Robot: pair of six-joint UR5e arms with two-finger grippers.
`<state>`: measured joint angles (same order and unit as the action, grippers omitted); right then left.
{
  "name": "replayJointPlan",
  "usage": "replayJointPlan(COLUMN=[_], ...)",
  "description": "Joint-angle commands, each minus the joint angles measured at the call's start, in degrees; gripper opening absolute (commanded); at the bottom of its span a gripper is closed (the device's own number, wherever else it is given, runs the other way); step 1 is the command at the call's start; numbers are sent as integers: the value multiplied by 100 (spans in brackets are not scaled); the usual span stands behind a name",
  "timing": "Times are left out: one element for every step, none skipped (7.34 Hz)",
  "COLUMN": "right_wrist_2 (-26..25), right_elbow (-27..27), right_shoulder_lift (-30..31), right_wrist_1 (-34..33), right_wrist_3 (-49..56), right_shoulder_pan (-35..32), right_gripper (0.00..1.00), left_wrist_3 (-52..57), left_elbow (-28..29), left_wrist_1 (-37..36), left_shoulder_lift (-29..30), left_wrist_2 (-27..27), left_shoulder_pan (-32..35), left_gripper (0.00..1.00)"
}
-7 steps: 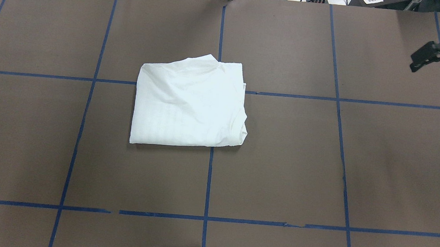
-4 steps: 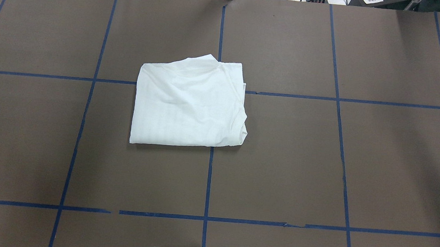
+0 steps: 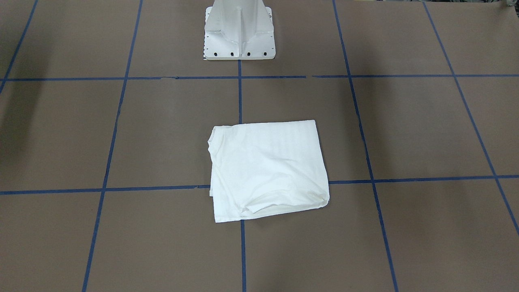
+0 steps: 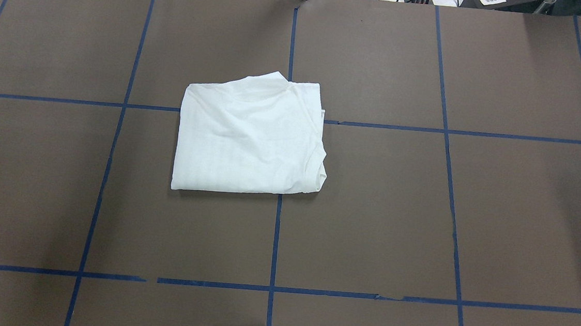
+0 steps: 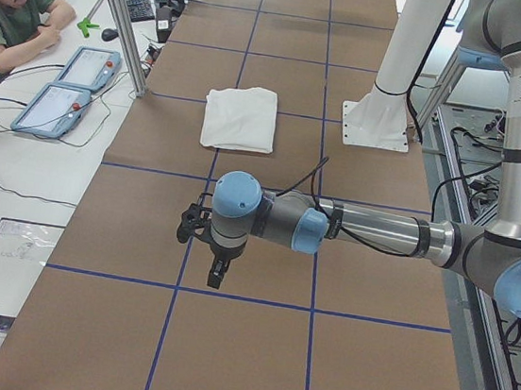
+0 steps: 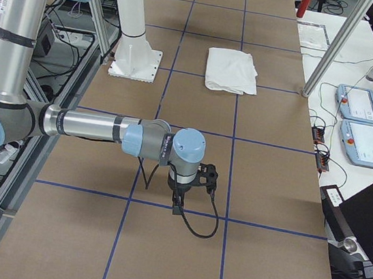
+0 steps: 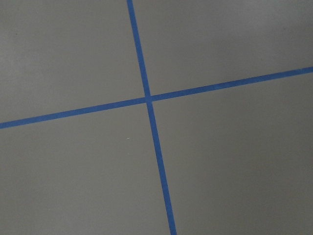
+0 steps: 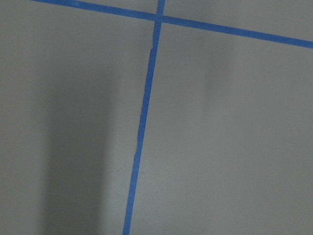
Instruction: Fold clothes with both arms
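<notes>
The white shirt (image 4: pixel 251 136) lies folded into a rough rectangle near the middle of the brown table, also seen in the front-facing view (image 3: pixel 267 170) and far off in both side views (image 5: pixel 241 116) (image 6: pixel 231 70). No gripper touches it. My left gripper (image 5: pixel 216 270) shows only in the exterior left view, pointing down over bare table far from the shirt; I cannot tell whether it is open or shut. My right gripper (image 6: pixel 176 207) shows only in the exterior right view, low over the table at the other end; I cannot tell its state. Both wrist views show only table and blue tape.
The white pedestal base (image 3: pixel 240 32) stands at the robot's edge of the table. Blue tape lines (image 4: pixel 275 234) grid the brown surface. An operator (image 5: pixel 13 3) sits beside teach pendants (image 5: pixel 69 86) past the far edge. A laptop (image 6: pixel 369 212) stands off the table.
The right gripper, at the overhead view's upper right edge 1.0 s ago, has moved out of that view. The shirt has not moved.
</notes>
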<state>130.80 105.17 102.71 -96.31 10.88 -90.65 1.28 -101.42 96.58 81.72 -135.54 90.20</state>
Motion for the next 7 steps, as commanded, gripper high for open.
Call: replayJointPlan(right_wrist_2=[7,7,7,7,15,7,7], right_elbow=[4,4,13,13,13,13,13], right_shoulder_lift=[3,-14,-14,-14,-23,-32,-23], right_wrist_1=[16,16,16,16,16,16,16], right_wrist_3=[2,-7,-7,-7,-7,-7,-7], right_shoulder_pan=[-23,-23,-23,-23,-23,-23,-23], right_gripper=[100,100,100,100,100,100,100], left_wrist_3=[12,21,39,-13,-22,-5,-5], left_elbow=[-62,-184,-194,-168,-177,-212,-212], left_wrist_1=[-391,-672,-684,-684,-667,-640,-623], left_shoulder_lift=[-16,-7,-42,-42,-33,-25,-25], left_wrist_2=[-25,-25,-43,-34,1,-43,-26], left_shoulder_pan=[399,454,464,464,455,455,455], left_gripper=[100,100,100,100,100,100,100])
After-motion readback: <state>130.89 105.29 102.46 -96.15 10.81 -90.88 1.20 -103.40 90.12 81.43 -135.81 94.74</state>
